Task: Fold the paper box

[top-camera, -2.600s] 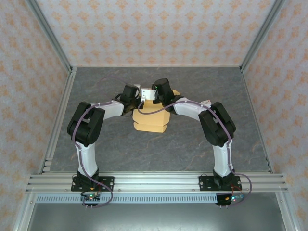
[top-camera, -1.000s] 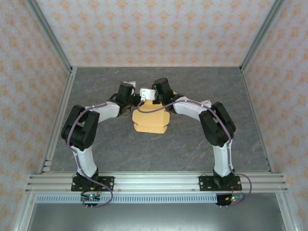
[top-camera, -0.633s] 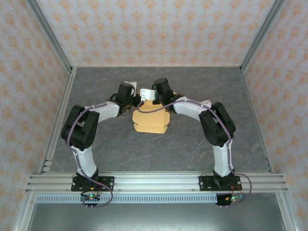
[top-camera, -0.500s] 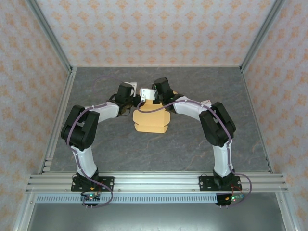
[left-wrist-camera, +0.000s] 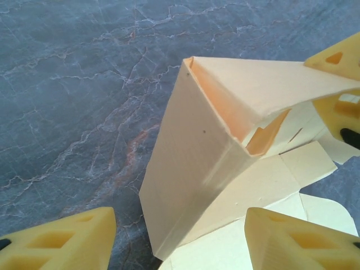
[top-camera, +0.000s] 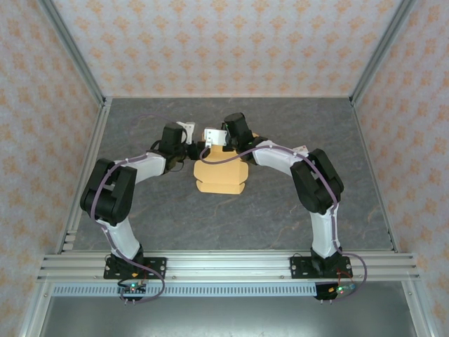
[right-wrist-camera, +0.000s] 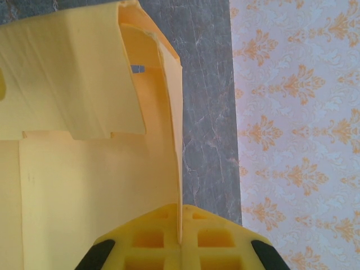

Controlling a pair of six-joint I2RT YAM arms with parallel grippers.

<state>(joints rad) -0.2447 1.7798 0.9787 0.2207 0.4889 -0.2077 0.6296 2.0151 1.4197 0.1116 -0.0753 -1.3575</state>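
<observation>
The paper box [top-camera: 219,177] is a light orange-tan cardboard sheet lying partly folded in the middle of the table, with its far side raised. In the right wrist view, my right gripper [right-wrist-camera: 181,235] is shut on the thin edge of an upright flap of the paper box [right-wrist-camera: 84,169]. My right gripper [top-camera: 226,147] sits at the box's far edge. My left gripper [top-camera: 191,149] is just left of that edge. Its yellow fingers [left-wrist-camera: 62,239] stand wide open, with the raised wall of the paper box [left-wrist-camera: 191,169] ahead between them, untouched.
The grey marbled table [top-camera: 295,203] is bounded by patterned walls and aluminium posts, with a metal rail [top-camera: 224,263] along the near edge carrying both arm bases. Bare table lies left of the box in the left wrist view [left-wrist-camera: 73,84].
My left arm has drawn back to the left, away from the box's far corner, and its fingers have spread wider. The right gripper and the box have stayed put.
</observation>
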